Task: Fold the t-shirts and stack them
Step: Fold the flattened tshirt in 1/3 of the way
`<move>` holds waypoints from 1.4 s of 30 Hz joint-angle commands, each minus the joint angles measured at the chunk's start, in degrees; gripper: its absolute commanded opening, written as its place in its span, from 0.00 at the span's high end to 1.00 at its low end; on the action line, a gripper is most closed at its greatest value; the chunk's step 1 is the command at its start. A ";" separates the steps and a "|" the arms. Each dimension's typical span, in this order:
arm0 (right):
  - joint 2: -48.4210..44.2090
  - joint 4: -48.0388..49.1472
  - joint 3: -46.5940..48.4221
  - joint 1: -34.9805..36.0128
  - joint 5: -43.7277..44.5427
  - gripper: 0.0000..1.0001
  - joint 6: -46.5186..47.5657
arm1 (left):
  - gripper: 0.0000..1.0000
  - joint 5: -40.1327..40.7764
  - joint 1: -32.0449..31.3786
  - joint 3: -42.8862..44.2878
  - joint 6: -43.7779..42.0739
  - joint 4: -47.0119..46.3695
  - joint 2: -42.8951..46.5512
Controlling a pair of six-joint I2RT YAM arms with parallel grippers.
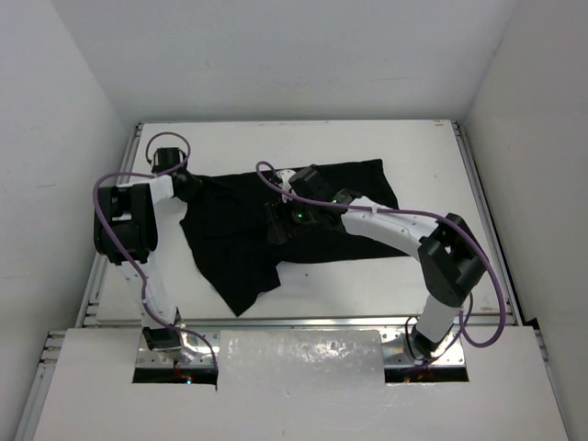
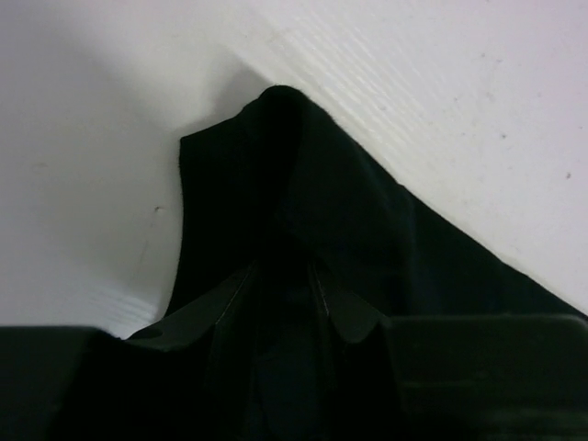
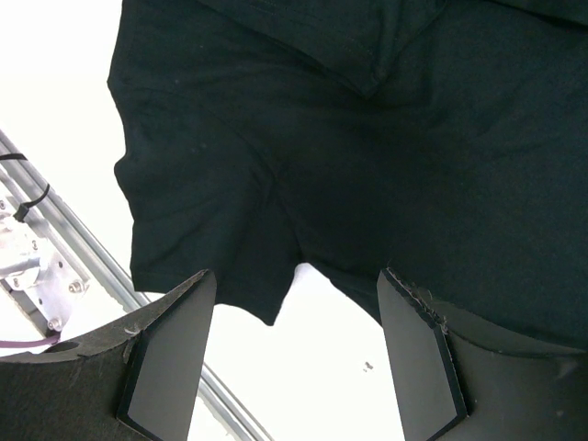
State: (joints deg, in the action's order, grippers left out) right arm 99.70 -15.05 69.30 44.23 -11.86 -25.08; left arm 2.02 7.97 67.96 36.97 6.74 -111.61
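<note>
We see white links and blocky black joints on the left arm [image 1: 124, 225] and right arm [image 1: 395, 223], purple cables [image 1: 96, 193] trailing, and perhaps small green lights [image 1: 300, 218].

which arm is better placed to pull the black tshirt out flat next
Left. The left gripper is closing on a bunched edge of the black cloth t-shirt at its left side, ready to pull. The right gripper hangs open above the shirt's middle, gripping nothing.
</note>
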 commanded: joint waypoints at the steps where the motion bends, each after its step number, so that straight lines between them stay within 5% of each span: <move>1: 0.93 1.51 2.42 -0.02 -0.27 0.29 0.91 | 0.74 -0.97 0.30 2.70 -1.37 -0.06 -1.24; 7: 2.08 1.42 3.12 -0.02 -0.36 0.29 0.74 | 0.78 -1.58 0.29 2.79 -1.29 0.29 -2.21; 15: 2.16 0.99 3.13 -0.11 -0.18 0.29 1.00 | 1.00 -1.67 0.29 4.89 -1.37 1.25 -2.91; 42: 2.87 0.99 2.33 -0.02 1.13 0.29 1.17 | 1.00 5.10 2.23 8.93 0.56 6.44 3.69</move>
State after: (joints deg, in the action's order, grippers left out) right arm 102.08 -15.14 70.22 44.23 -11.88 -24.99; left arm 6.20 9.41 72.99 37.98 14.87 -109.27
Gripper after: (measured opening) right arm 0.712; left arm 0.004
